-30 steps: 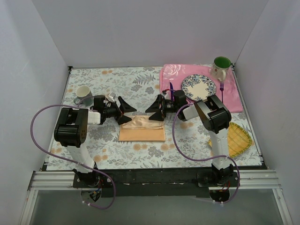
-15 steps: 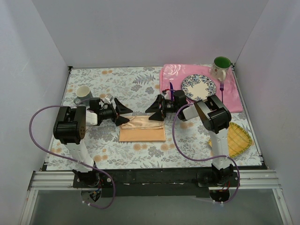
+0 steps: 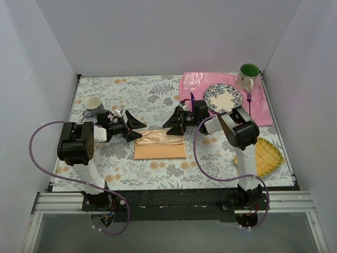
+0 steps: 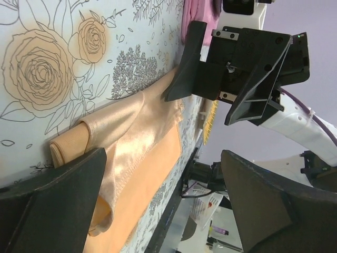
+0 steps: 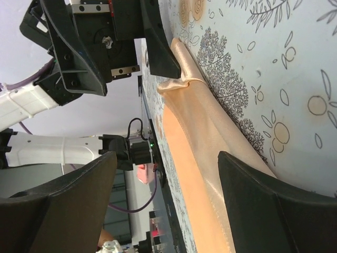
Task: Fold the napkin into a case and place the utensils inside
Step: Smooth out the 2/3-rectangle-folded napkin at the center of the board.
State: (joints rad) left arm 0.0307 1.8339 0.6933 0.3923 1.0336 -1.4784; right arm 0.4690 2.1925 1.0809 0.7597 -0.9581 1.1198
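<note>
The peach-orange napkin lies folded into a flat rectangle on the floral tablecloth, with a rumpled fold along its far edge. My left gripper is open at the napkin's far left corner, holding nothing. My right gripper is open at the far right corner, facing the left one. In the wrist views the napkin runs between the open fingers. The dark purple knife and the purple fork lie on the pink placemat, either side of the plate.
A green mug stands at the placemat's far right corner. A grey mug sits at the left, just behind my left arm. A yellow woven mat lies at the right near edge. White walls enclose the table.
My left gripper has drawn back slightly to the left, still at the napkin's far left corner. The raised bulge in the napkin has settled flatter. The right gripper has barely moved.
</note>
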